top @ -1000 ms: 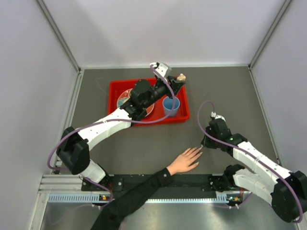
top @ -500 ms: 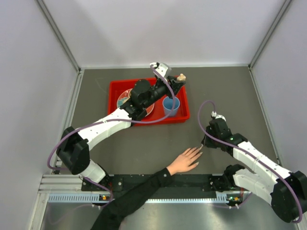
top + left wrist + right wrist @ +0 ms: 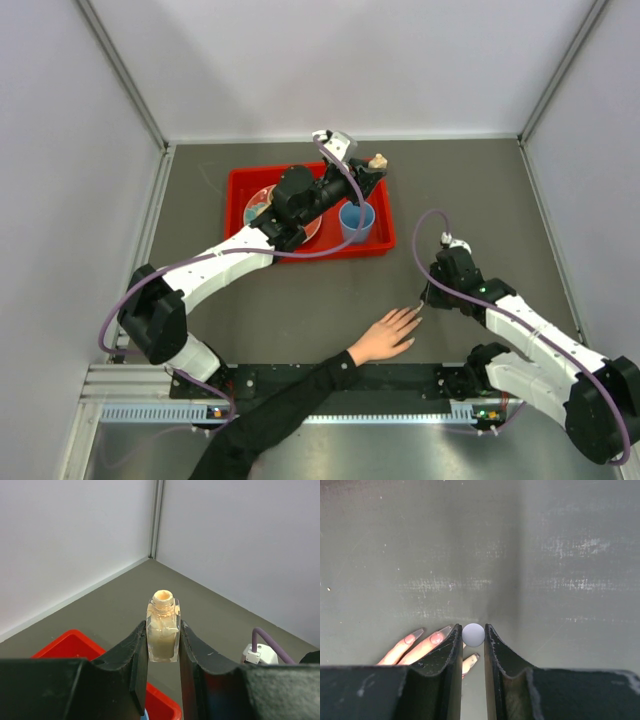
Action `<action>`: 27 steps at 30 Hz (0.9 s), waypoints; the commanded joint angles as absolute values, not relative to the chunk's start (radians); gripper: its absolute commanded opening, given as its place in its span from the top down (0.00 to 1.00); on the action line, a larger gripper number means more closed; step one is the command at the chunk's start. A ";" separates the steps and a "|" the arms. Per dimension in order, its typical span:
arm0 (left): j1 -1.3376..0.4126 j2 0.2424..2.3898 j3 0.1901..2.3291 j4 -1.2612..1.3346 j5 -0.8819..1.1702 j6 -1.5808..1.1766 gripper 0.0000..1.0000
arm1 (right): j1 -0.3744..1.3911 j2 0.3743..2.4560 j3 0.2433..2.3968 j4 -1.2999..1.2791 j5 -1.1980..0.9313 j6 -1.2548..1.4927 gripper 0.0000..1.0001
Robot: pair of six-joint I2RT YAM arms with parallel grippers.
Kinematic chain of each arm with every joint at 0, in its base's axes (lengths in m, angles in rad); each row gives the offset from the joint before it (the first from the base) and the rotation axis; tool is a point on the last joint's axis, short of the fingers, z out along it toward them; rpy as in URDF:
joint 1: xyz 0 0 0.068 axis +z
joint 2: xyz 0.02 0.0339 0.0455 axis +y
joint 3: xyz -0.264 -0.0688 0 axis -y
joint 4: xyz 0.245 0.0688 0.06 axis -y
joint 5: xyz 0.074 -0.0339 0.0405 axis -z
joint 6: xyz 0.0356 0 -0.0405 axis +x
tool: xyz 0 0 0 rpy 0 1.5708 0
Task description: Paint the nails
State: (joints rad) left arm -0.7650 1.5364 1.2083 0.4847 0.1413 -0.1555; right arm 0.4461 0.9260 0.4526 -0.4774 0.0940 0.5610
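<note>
A light-skinned hand (image 3: pixel 385 335) with a black sleeve lies palm down near the table's front edge, fingers spread toward the right. Its long pale nails (image 3: pixel 444 630) show in the right wrist view, beside my fingers. My right gripper (image 3: pixel 421 299) is shut on a round pale grey brush cap (image 3: pixel 473 635), held just above the fingertips (image 3: pixel 436 639); the brush itself is hidden. My left gripper (image 3: pixel 374 165) is shut on an open, clear bottle of cream polish (image 3: pixel 163 626) and holds it upright above the red tray's far right corner.
A red tray (image 3: pixel 372 245) at the back centre holds a blue cup (image 3: pixel 356 221) and a round dish (image 3: pixel 258 205) partly under the left arm. Grey walls (image 3: pixel 60 150) close in the table on three sides.
</note>
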 commanded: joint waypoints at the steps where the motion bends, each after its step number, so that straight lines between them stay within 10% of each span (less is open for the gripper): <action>1: -0.759 1.509 1.238 0.529 0.150 -0.164 1.00 | 0.428 0.928 0.463 -0.443 0.118 0.563 1.00; 27: -0.759 1.503 1.229 0.532 0.152 -0.169 1.00 | 0.430 0.877 0.465 -0.437 -0.040 0.525 1.00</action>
State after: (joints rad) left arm -0.7643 1.5364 1.2083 0.4847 0.1417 -0.1627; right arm 0.4419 0.8642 0.4526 -0.4908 -0.0010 0.5472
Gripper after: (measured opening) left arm 0.313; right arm 0.178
